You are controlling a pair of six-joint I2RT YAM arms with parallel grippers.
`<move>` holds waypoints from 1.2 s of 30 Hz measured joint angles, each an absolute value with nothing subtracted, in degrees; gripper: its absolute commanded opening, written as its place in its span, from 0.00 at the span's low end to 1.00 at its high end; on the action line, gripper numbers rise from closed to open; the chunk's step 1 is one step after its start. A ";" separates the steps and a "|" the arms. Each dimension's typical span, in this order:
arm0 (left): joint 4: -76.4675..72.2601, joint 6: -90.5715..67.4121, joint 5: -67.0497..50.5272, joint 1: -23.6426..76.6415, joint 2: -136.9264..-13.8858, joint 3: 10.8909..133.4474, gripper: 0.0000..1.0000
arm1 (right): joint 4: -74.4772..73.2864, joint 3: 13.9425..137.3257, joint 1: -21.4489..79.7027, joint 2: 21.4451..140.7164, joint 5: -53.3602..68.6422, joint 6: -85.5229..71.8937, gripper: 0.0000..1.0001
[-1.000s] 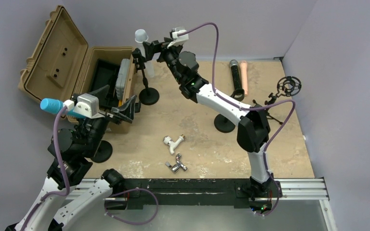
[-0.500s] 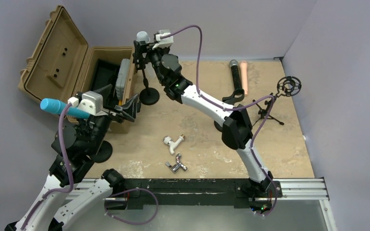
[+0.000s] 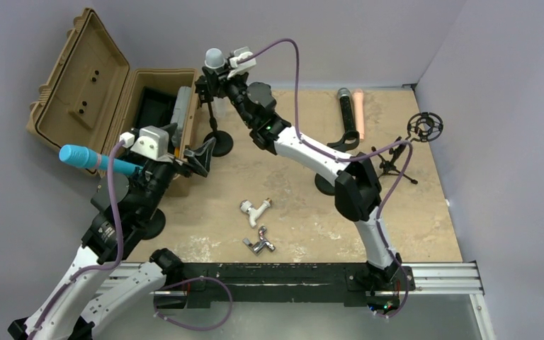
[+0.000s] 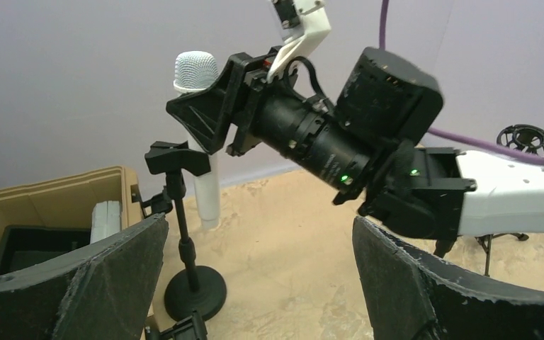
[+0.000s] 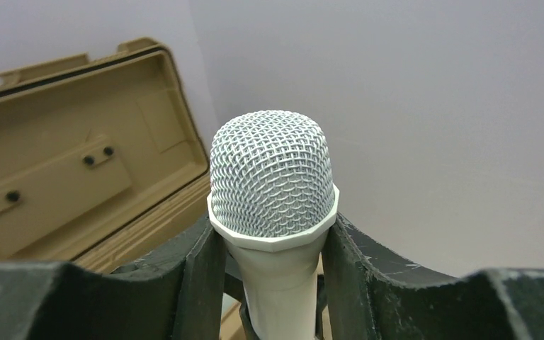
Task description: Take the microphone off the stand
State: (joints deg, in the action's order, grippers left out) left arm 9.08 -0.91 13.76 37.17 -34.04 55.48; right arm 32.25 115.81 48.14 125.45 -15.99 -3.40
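Observation:
A white microphone [image 3: 214, 57] with a silver mesh head stands upright at the back, its body at the black clip of a round-based stand [image 3: 218, 144]. My right gripper [image 3: 211, 76] is shut on it just under the head. In the right wrist view both fingers [image 5: 205, 262] press the collar of the microphone [image 5: 273, 184]. The left wrist view shows the microphone [image 4: 205, 191], the stand [image 4: 195, 294] and the right gripper [image 4: 209, 117] from the side. My left gripper [image 3: 198, 152] hangs open and empty in front of them, its pads [image 4: 113, 269] wide apart.
An open tan case [image 3: 78, 78] sits at the back left. A blue microphone [image 3: 81, 156] rests on another stand beside the left arm. A black microphone [image 3: 345, 113] and a pink one [image 3: 358, 113] lie at the back, a shock mount tripod [image 3: 425, 126] to the right, pipe fittings [image 3: 255, 210] mid-table.
The right arm swung left to the white microphone and its jaws closed from wide open onto it. The left gripper shifted right and forward, still open.

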 measured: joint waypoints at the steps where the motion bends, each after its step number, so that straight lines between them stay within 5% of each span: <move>1: 9.10 -0.95 13.61 37.17 -34.39 55.48 1.00 | 32.40 113.32 47.79 123.61 -13.80 -3.33 0.00; 19: 8.03 -3.88 5.48 37.10 -43.16 55.35 1.00 | 16.88 92.51 34.63 99.53 28.71 7.27 0.00; 36: -8.08 -4.86 -30.33 17.34 -64.95 52.97 1.00 | 18.31 89.73 29.26 97.95 50.70 8.01 0.00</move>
